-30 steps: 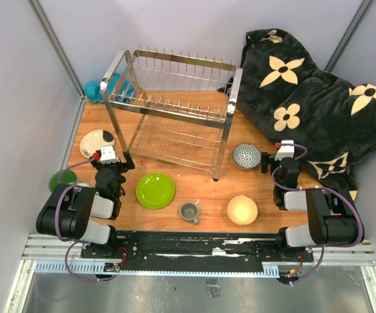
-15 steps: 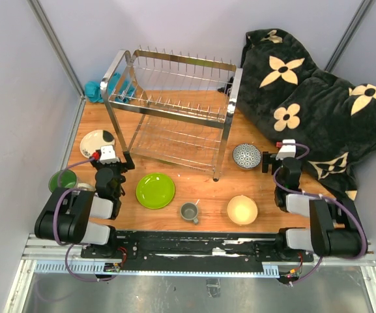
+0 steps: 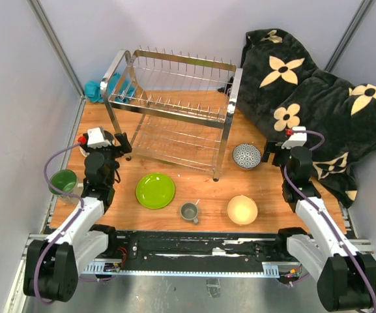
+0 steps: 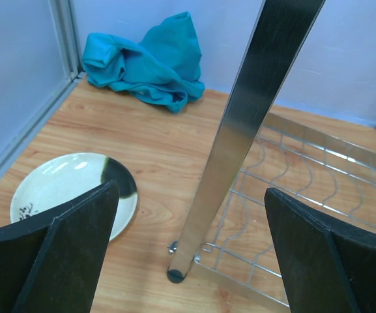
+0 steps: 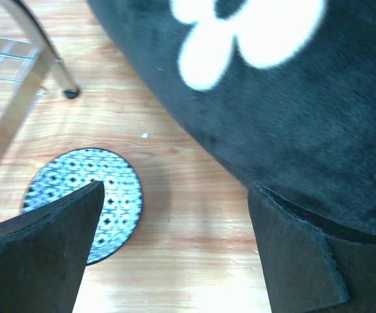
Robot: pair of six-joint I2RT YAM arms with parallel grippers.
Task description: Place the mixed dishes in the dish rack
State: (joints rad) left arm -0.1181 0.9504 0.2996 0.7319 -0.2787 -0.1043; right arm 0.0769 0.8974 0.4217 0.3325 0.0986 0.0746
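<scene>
The blue bowl (image 5: 86, 202) sits on the counter (image 5: 194, 248), just to the rack side of the right fingers (image 5: 38, 248), which stand wide apart and hold nothing. In the wrist view its rim runs under the rack-side finger, while the gap between the two hangs over bare wood beside the blanket (image 5: 272, 98). The right arm is the nearer one, and I judge it needs a short shift toward the rack (image 3: 174, 111) before the fingers can straddle the rim.

The left fingers (image 4: 57, 254), also wide apart and empty, hang by the rack's leg (image 4: 240, 130). The cream plate (image 4: 70, 195) lies flat to their outer side, partly under the outer finger. Whether the leg stands between the fingers or just beyond them is hard to tell.

The green plate (image 3: 155, 190), grey mug (image 3: 189, 211) and yellow bowl (image 3: 242, 209) lie on the counter, none racked yet
</scene>
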